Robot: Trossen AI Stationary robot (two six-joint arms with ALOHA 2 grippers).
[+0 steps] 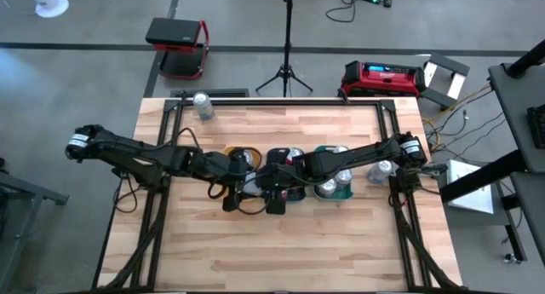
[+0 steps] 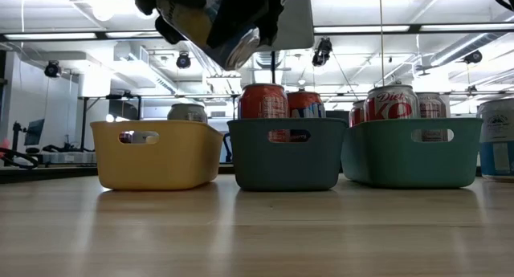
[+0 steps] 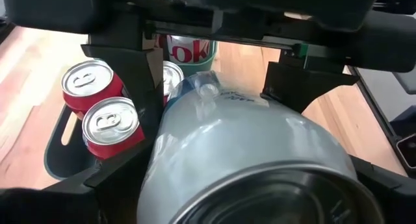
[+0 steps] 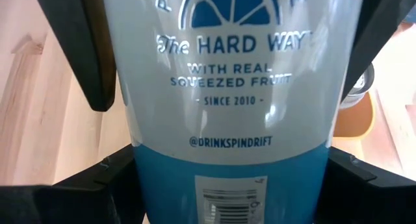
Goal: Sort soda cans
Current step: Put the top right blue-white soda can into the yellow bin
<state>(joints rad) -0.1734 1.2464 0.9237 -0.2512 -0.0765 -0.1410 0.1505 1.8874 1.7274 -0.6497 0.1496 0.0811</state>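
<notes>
A white-and-blue soda can [image 4: 234, 100] hangs in the air over the trays, and both grippers meet on it at the table's middle. My left gripper [image 1: 245, 176] comes from the left and my right gripper [image 1: 272, 176] from the right. In the low view the can [image 2: 233, 36] is tilted above the yellow tray [image 2: 157, 152] and the dark middle tray [image 2: 285, 156]. Red cans [image 3: 91, 87] stand in the dark tray. Silver cola cans [image 2: 391, 100] stand in the green tray [image 2: 414, 152], and one can [image 2: 186, 112] in the yellow tray. My left gripper has the can's white end [image 3: 195, 152] pinched between its two fingers, which lie along the can's sides. That end's silver rim faces the left wrist camera. The can is lifted clear of the trays. My right gripper has the can's blue end [image 4: 227, 172] between its two fingers [image 4: 97, 185], one on each side. The fingers run along the can from the opposite side to my left gripper's. The can is tilted and touches nothing below it.
One loose can [image 1: 202, 105] stands at the table's far left corner and another [image 1: 381, 170] on the table right of the green tray. The three trays stand in a row across the middle. Bare wood lies toward the near edge [image 1: 281, 251].
</notes>
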